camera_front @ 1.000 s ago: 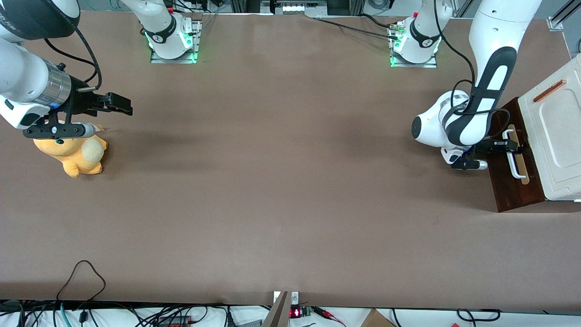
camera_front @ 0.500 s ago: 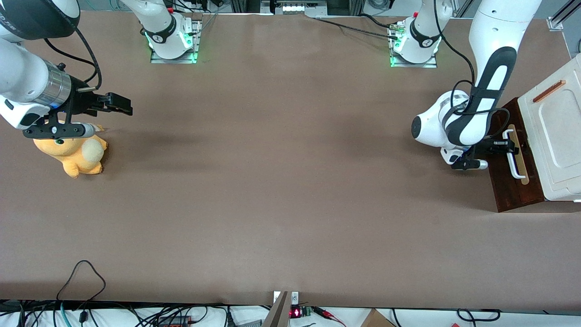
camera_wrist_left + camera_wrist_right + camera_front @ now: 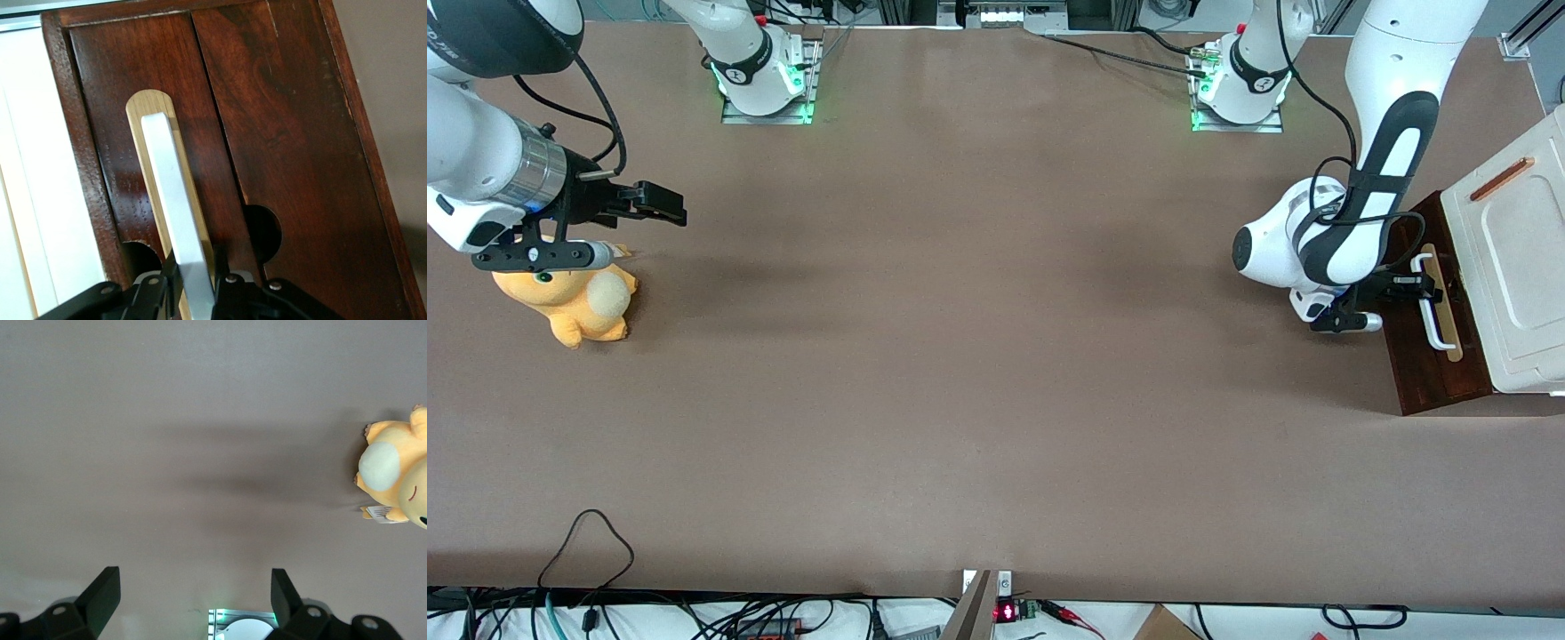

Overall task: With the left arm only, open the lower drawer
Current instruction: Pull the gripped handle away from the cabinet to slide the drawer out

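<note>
At the working arm's end of the table point(image 3: 996, 356) stands the lower drawer point(image 3: 1427, 373), its dark red-brown front facing the parked arm's end, with the cream-white panel point(image 3: 1516, 267) and its small copper bar point(image 3: 1503, 178) above it. The left arm point(image 3: 1369, 178) reaches down in front of the drawer, and its gripper point(image 3: 1427, 286) has both fingers point(image 3: 230, 280) closed on the white bar handle point(image 3: 177, 220), which runs along a pale tan strip point(image 3: 143, 107). Toward the parked arm's end lies an orange plush toy point(image 3: 574, 307).
</note>
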Tool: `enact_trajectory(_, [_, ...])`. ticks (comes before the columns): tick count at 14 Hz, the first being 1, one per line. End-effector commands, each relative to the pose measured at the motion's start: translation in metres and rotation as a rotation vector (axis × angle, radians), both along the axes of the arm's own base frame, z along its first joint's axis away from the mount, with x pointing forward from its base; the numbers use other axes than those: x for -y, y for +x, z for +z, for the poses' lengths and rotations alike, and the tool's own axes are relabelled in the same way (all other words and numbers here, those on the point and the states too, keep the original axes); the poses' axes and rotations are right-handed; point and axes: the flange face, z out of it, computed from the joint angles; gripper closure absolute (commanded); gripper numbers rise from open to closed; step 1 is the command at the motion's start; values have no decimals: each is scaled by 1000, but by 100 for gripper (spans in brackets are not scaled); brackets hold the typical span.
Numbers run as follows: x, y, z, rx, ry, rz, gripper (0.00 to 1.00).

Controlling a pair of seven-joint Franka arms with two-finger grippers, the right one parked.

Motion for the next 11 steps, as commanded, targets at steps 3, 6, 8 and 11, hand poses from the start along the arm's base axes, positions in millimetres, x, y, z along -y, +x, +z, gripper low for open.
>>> enact_trajectory(3, [13,17,19,-42,-30,-74,100])
enact_trajectory(6, [26,21,21,-41,-32,-97,100])
enact_trajectory(8, [32,22,23,-38,-35,-107,100])
enact_trajectory(11, [44,27,32,-56,-56,-102,100])
